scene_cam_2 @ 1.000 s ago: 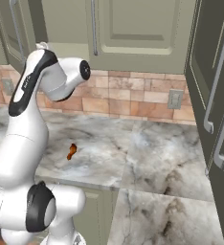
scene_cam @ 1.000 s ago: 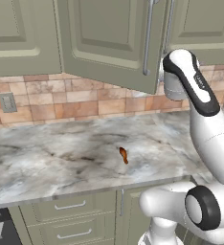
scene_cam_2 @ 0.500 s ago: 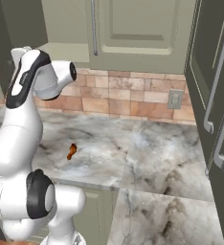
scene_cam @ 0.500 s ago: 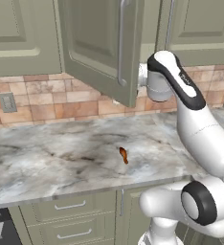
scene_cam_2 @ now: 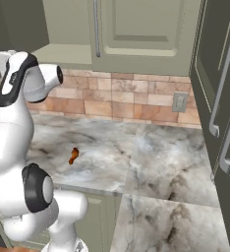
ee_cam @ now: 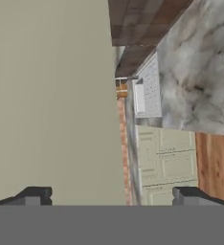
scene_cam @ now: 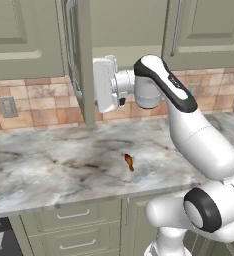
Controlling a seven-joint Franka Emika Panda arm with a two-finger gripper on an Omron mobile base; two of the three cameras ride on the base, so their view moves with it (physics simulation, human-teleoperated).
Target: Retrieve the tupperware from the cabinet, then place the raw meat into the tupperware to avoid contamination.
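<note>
The cabinet (scene_cam: 129, 25) stands open. Its left door (scene_cam: 81, 60) has swung out and shows edge-on in the left base view. My gripper (scene_cam: 96, 85) sits against the door's inner face near its lower edge, open with nothing between the fingers. In the hand view the flat green door (ee_cam: 51, 95) lies right ahead of the spread gripper (ee_cam: 113, 196). The raw meat (scene_cam: 129, 162), a small reddish-brown chunk, lies on the marble counter (scene_cam: 49, 165) below the hand; the right base view has the raw meat (scene_cam_2: 73, 155) too. The tupperware is out of view; the base views show part of the plain cabinet interior (scene_cam_2: 63, 49).
Grey outlet plates (scene_cam: 8, 106) (scene_cam_2: 179, 102) sit on the tiled backsplash. A closed cabinet door (scene_cam: 204, 30) is to the right of the open one. Lower drawers (scene_cam: 74, 216) run under the counter. A tall dark cabinet (scene_cam_2: 220, 98) with long handles stands at the far right.
The cabinet door has swung further open to the left, from angled to edge-on. The arm has followed it leftward with the hand against it. The meat has not moved.
</note>
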